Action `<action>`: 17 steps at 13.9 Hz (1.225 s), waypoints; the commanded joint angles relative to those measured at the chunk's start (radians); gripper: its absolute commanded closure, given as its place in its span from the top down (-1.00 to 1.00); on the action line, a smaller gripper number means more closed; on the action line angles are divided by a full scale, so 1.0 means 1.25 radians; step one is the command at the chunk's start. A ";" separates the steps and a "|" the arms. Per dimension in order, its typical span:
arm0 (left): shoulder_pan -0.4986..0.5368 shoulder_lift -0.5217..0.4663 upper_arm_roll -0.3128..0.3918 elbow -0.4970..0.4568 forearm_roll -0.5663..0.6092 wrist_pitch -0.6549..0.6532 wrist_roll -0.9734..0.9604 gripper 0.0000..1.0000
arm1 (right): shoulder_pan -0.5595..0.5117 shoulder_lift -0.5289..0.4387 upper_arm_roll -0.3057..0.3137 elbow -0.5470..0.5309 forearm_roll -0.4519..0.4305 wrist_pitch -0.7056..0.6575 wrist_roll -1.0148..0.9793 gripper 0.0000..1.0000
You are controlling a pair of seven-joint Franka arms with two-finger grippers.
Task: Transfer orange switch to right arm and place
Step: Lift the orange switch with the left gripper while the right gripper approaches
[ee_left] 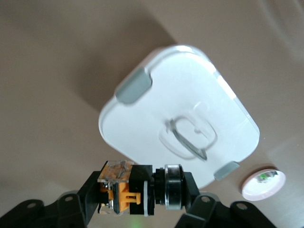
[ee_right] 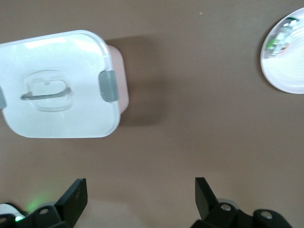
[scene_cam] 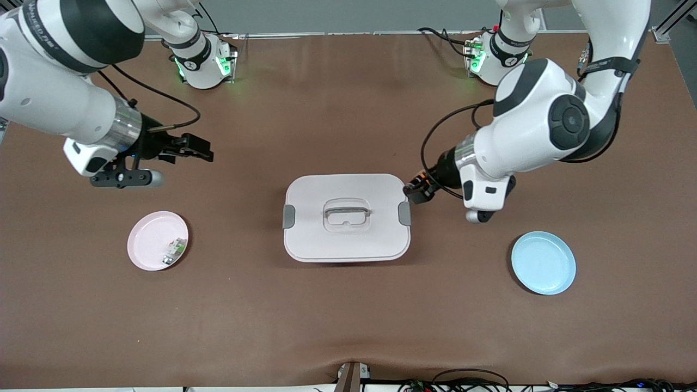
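Observation:
The orange switch (ee_left: 135,189), a stubby black cylinder with an orange body and a clear cap, lies crosswise between the black fingers of my left gripper (ee_left: 140,192), which is shut on it. In the front view that left gripper (scene_cam: 415,190) hangs just off the white box's edge toward the left arm's end, and a bit of the orange switch (scene_cam: 420,177) shows there. My right gripper (scene_cam: 191,147) hovers over bare table toward the right arm's end, above the pink plate's side of the table. The right gripper (ee_right: 140,195) stands wide open with nothing between its fingers.
A white lidded box (scene_cam: 347,216) with grey clasps and a handle sits mid-table. A pink plate (scene_cam: 150,239) holding a small green-white part (scene_cam: 174,251) lies toward the right arm's end. A blue plate (scene_cam: 543,262) lies toward the left arm's end.

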 commanded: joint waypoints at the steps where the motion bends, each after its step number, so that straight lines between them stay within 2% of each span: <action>1: -0.023 0.006 -0.002 0.023 -0.064 -0.014 -0.093 -1.00 | 0.024 -0.029 -0.007 -0.085 0.089 0.090 0.018 1.00; 4: -0.034 0.006 -0.003 0.023 -0.111 -0.014 -0.174 -1.00 | 0.053 -0.072 -0.006 -0.183 0.207 0.216 0.018 1.00; 8: -0.057 0.010 -0.002 0.025 -0.192 -0.014 -0.241 -1.00 | 0.064 -0.077 -0.006 -0.196 0.375 0.258 0.017 1.00; 11: -0.090 0.036 -0.001 0.033 -0.191 -0.013 -0.317 -1.00 | 0.098 -0.079 -0.006 -0.198 0.423 0.306 0.017 1.00; 13: -0.100 0.043 -0.001 0.033 -0.192 -0.005 -0.352 -1.00 | 0.146 -0.078 -0.006 -0.208 0.450 0.384 0.018 1.00; 15: -0.115 0.045 0.000 0.040 -0.192 0.002 -0.389 -1.00 | 0.179 -0.077 -0.006 -0.221 0.455 0.426 0.030 1.00; 17: -0.116 0.045 -0.001 0.048 -0.195 0.002 -0.410 -1.00 | 0.189 -0.073 -0.006 -0.223 0.455 0.417 0.089 1.00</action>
